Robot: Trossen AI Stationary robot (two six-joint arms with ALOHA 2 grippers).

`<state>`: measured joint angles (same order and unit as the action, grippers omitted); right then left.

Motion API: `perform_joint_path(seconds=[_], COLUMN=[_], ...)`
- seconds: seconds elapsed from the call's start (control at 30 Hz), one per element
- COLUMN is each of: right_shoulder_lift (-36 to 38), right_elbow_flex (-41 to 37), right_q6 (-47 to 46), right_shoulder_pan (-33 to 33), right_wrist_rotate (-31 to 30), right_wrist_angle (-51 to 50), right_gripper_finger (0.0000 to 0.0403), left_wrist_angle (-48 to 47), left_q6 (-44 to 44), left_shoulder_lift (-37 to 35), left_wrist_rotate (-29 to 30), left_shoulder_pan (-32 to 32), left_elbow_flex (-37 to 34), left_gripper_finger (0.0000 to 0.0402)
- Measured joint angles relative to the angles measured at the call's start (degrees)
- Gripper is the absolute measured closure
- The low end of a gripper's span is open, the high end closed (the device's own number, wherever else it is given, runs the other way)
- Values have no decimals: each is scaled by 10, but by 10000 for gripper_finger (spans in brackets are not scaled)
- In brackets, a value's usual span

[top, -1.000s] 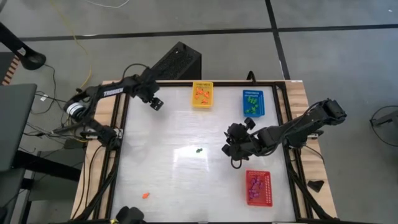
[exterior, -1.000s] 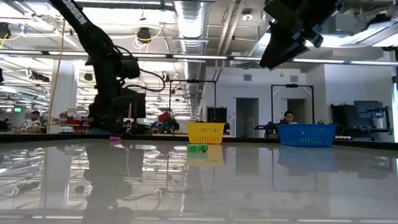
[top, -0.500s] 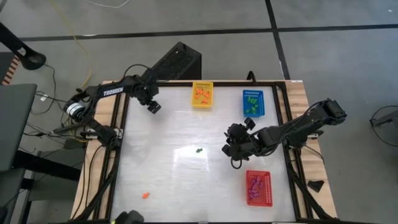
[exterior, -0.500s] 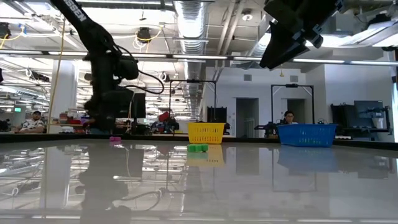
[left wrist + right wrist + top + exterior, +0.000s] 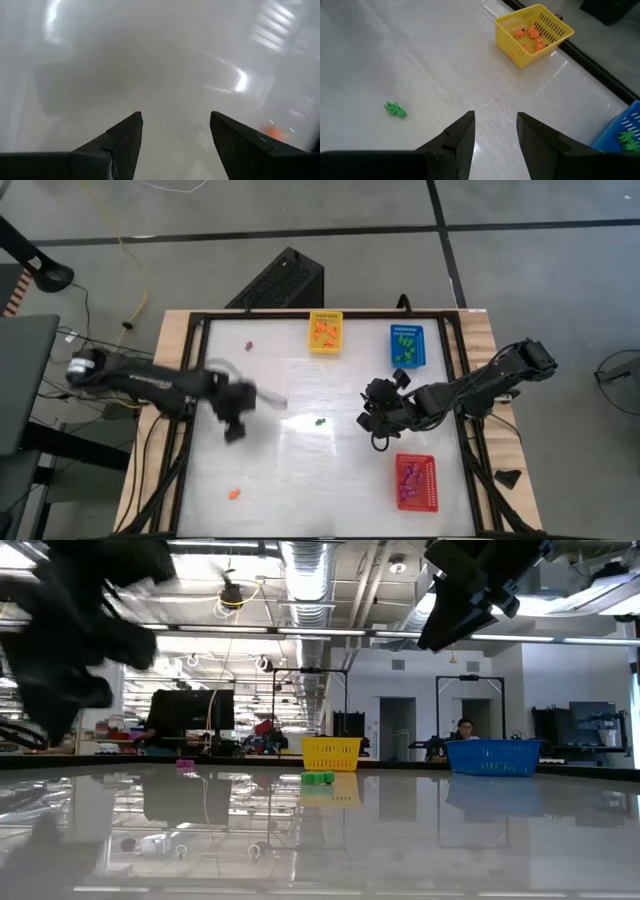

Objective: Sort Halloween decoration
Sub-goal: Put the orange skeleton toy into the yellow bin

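Three tiny trinkets lie loose on the white table: a green one (image 5: 319,421) near the middle, a purple one (image 5: 248,346) at the far left and an orange one (image 5: 233,494) near the front left. My left gripper (image 5: 235,427) is open and empty over the left middle of the table, blurred by motion; its wrist view (image 5: 176,120) shows the orange trinket (image 5: 274,131) ahead. My right gripper (image 5: 372,420) is open and empty, held high to the right of the green trinket (image 5: 395,109).
A yellow basket (image 5: 325,332) with orange trinkets and a blue basket (image 5: 406,345) with green ones stand at the far edge. A red basket (image 5: 416,481) with purple ones stands at the near right. A black frame (image 5: 196,380) runs along the table's sides.
My left gripper has swept fast from the far left, beside the purple trinket, toward the near edge, and now hangs over the left middle of the table. The purple trinket stays where it lay.
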<state>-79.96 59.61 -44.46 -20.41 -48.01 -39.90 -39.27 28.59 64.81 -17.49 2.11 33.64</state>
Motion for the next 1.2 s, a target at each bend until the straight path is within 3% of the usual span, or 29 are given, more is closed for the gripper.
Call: perform_joint_path(seconds=[0.17,0.27,0.37,0.53,0.73,0.87,1.2], right_shoulder_lift=[0,0,0,0,0,0,0], right_elbow_flex=[0,0,0,0,0,0,0], right_q6=[1,1,-3,-10,-7,-6,1], right_shoulder_pan=[4,13,21,28,21,10,-2], right_wrist_rotate=[0,3,7,39,60,61,61], right_wrist_angle=[0,1,3,24,49,50,48], right_gripper_finger=[228,228,228,228,228,228,228], left_wrist_angle=[109,99,100,99,8,-8,9], left_q6=[202,273,308,323,239,203,175], left_shoulder_lift=[11,43,87,181,272,301,329], left_wrist_rotate=[72,113,118,106,143,157,173], left_shoulder_pan=[242,323,376,418,445,464,472], left_elbow_flex=[37,69,96,139,215,254,261], left_gripper_finger=[180,180,180,180,180,180,180])
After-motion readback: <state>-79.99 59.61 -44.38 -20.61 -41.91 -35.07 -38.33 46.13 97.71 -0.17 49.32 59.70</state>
